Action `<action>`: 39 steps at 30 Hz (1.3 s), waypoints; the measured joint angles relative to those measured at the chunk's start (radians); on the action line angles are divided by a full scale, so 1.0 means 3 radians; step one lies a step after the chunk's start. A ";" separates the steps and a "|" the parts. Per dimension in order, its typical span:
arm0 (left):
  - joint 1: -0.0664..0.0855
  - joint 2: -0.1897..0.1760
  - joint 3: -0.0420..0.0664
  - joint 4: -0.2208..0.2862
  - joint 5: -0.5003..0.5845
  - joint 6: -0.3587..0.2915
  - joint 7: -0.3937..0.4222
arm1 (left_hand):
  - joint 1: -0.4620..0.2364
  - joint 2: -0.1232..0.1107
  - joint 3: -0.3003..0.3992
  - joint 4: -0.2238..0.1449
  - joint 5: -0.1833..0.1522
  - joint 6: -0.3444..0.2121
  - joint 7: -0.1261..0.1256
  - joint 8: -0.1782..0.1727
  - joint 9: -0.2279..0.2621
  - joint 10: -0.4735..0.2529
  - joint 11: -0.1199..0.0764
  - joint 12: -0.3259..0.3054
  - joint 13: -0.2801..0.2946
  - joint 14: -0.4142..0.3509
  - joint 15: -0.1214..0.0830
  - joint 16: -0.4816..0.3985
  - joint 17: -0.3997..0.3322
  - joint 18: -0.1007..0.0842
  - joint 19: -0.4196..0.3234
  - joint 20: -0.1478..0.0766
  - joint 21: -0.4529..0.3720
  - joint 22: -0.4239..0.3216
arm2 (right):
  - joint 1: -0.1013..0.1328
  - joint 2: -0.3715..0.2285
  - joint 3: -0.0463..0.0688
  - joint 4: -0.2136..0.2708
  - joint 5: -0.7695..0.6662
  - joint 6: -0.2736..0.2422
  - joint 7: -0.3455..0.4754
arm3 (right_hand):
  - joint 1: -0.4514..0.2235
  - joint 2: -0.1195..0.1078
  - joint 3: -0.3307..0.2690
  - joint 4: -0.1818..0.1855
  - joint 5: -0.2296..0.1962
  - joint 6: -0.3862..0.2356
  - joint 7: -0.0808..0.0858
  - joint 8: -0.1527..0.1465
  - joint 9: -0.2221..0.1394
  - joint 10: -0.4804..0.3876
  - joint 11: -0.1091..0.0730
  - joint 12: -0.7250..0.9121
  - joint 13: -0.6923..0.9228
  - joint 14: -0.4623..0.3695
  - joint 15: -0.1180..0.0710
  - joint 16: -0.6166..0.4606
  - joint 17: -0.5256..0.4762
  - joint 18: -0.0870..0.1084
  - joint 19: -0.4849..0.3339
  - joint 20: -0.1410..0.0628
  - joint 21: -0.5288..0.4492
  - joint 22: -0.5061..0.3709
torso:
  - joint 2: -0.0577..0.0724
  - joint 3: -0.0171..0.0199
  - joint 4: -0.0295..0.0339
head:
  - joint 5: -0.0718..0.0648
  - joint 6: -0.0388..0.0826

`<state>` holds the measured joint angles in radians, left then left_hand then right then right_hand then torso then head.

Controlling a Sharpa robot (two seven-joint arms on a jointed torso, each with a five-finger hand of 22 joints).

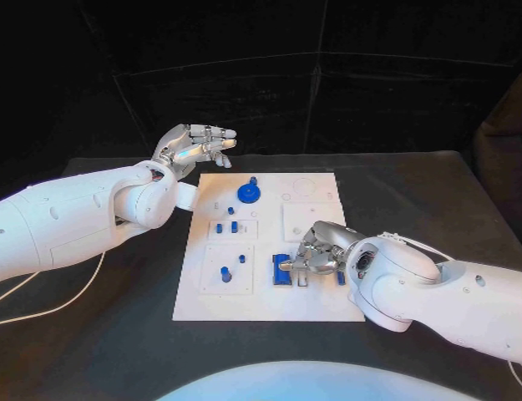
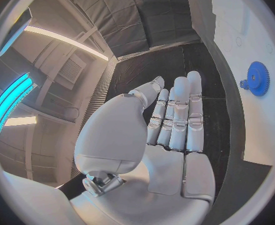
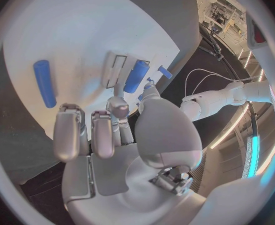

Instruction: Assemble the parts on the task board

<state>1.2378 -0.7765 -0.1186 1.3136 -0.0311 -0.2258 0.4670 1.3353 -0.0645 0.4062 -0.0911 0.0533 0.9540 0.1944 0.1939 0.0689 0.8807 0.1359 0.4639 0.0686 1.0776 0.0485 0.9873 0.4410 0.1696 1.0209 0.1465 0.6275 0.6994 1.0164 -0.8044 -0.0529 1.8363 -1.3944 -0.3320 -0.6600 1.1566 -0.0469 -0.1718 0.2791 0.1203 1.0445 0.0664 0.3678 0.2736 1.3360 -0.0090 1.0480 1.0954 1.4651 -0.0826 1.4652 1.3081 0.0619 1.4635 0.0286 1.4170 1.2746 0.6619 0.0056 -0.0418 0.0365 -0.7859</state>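
The white task board [image 1: 315, 305] lies in the middle of the black table. A blue gear [image 1: 250, 194] [image 2: 257, 78] stands near its far edge, and several small blue pegs [image 1: 225, 226] stand in the left part. My right hand [image 1: 317, 251] [image 3: 112, 130] is over the board's near right part. Its thumb and fingers are above a blue cylinder [image 3: 136, 76] [image 1: 282, 269] that lies in a rectangular slot. A loose blue peg [image 3: 44, 82] [image 1: 340, 278] lies on the board beside that hand. My left hand [image 1: 195, 146] [image 2: 169, 120] hovers off the board's far left corner, fingers straight, holding nothing.
The board [image 2: 244, 25] sits on black tabletop [image 1: 104, 334] with bare room on the left, right and front. A white cable [image 1: 44, 305] trails across the table under my left arm. Black curtains close off the back.
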 measured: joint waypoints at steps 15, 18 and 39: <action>0.0000 -0.0017 -0.0004 -0.0001 0.0000 0.0003 0.0000 | 0.0000 0.0000 0.0000 0.0000 0.0000 0.0000 0.0000 0.0000 0.0000 0.0000 0.0000 0.0000 0.0000 0.0000 0.0000 0.0000 0.0000 0.0000 0.0000 0.0000 0.0000 0.0000 | 0.0014 -0.0754 0.0005 0.0381 -0.0045 -0.0114 0.0273 | 0.0335 0.0119 -0.0006 -0.0062 0.0559 -0.0070 0.0025 -0.0087 0.0006 0.0025 0.0025 0.0043 0.0083 0.0013 0.0013 0.0001 -0.0001 0.0000 0.0000 0.0000 0.0000 0.0046 | -0.0006 0.0001 -0.0021 | -0.0051 0.0031; 0.0000 -0.0017 -0.0006 0.0004 0.0000 0.0003 0.0000 | 0.0000 0.0000 0.0000 0.0000 0.0000 0.0000 0.0000 0.0000 0.0000 0.0000 0.0000 0.0000 0.0000 0.0000 0.0000 0.0000 0.0001 0.0000 0.0000 0.0000 0.0000 0.0000 | 0.0014 -0.0843 0.0005 0.0384 -0.0091 -0.0069 0.0258 | 0.0335 0.0118 -0.0019 -0.0075 0.0587 -0.0070 0.0025 -0.0087 0.0010 0.0025 0.0025 0.0043 0.0082 0.0013 0.0013 0.0001 -0.0001 0.0000 0.0000 0.0000 0.0000 0.0052 | -0.0006 0.0001 -0.0025 | -0.0074 0.0032; -0.0004 -0.0026 -0.0007 0.0014 0.0000 0.0007 0.0000 | 0.0000 0.0000 0.0000 0.0000 0.0000 0.0000 0.0000 0.0013 0.0000 0.0000 0.0000 0.0000 0.0000 0.0000 0.0000 0.0000 -0.0004 0.0000 0.0000 0.0000 0.0000 0.0001 | 0.0010 -0.0753 0.0002 0.0217 -0.0368 0.0297 0.0085 | 0.0401 0.0114 -0.0038 -0.0094 0.0615 -0.0051 0.0029 -0.0087 0.0012 0.0025 0.0024 0.0043 0.0086 0.0012 0.0013 0.0001 -0.0001 0.0000 0.0000 0.0000 0.0000 0.0072 | -0.0003 0.0002 -0.0015 | -0.0114 0.0006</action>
<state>1.2365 -0.7842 -0.1208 1.3177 -0.0310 -0.2237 0.4671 1.3353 -0.0645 0.4062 -0.0911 0.0533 0.9540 0.1944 0.1979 0.0689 0.8808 0.1358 0.4639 0.0686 1.0776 0.0485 0.9873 0.4399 0.1695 1.0209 0.1465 0.6275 0.6997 1.0195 -1.0304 -0.0524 1.9014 -1.5049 -0.2428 -0.6344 1.2768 -0.0127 -0.1832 0.2510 0.3047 1.0291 0.0751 0.3418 0.2773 1.3434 -0.0017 1.0608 1.1213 1.4688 -0.0788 1.4655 1.3076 0.0619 1.4635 0.0286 1.4170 1.2961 0.6611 0.0061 -0.0462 0.0024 -0.7841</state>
